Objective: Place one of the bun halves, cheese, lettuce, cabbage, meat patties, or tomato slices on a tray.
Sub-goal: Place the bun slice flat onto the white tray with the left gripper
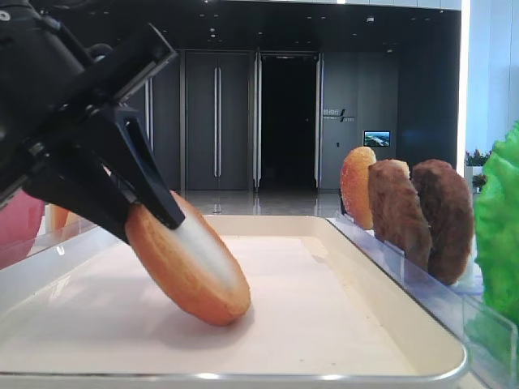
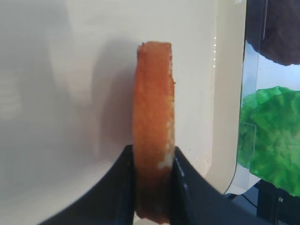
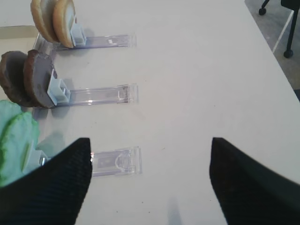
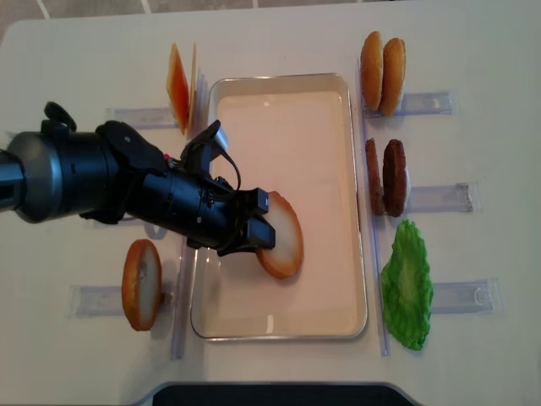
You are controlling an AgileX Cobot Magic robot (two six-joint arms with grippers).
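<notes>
My left gripper point(image 4: 260, 228) is shut on a golden-brown bun half point(image 4: 281, 237), gripping its upper edge between both fingers point(image 2: 129, 187). The bun half point(image 1: 190, 263) leans tilted over the white tray point(image 4: 321, 101), and its lower edge touches the tray's flat base point(image 1: 324, 324). In the left wrist view the bun half point(image 2: 153, 112) shows edge-on against the tray point(image 2: 70, 70). My right gripper point(image 3: 150, 173) hangs open over bare table with nothing between its fingers; it is out of the overhead view.
Clear holders flank the tray. On the right stand two bun halves point(image 4: 382, 61), two meat patties point(image 4: 385, 178) and green lettuce point(image 4: 407, 283). On the left are cheese slices point(image 4: 179, 85) and another bun half point(image 4: 141, 283). The lettuce's holder point(image 3: 115, 161) lies by my right gripper.
</notes>
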